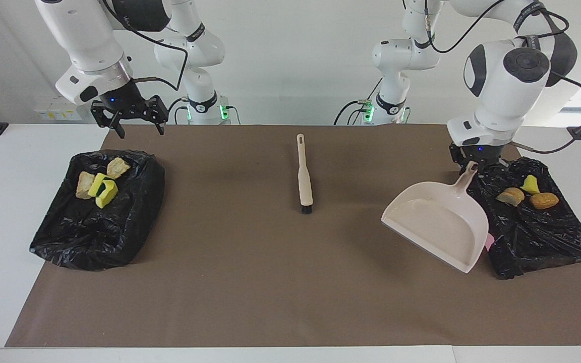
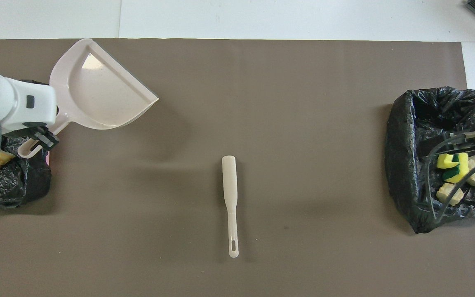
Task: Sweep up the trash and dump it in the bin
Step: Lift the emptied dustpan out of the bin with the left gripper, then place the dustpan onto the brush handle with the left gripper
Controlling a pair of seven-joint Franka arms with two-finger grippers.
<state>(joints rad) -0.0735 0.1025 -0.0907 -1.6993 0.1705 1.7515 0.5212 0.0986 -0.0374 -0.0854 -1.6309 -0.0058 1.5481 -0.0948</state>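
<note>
Left tool [image 1: 472, 165] clenched on the dustpan [image 1: 437, 224] handle, pan aloft beside its bin [image 1: 547, 237]; right tool [image 1: 128, 115] released above the other bin [image 1: 99, 222]. Trash [image 1: 525, 194] binned. Risk: pan lip snagging the liner, spilling scraps onto the desk.

— How is the light?

— Bright and even, from above. A window glows pale at the edge of the facing view, at the left arm's end.

— Shadows?

— Soft ones. A blurred dark patch lies on the brown mat [image 1: 250, 282] under the raised dustpan [image 1: 439, 224], and faint ones beside each black bag [image 1: 99, 222].

— Glare?

— Small glints on the bag plastic, and a bright patch inside the dustpan from overhead. Everything stays sharp.
</note>
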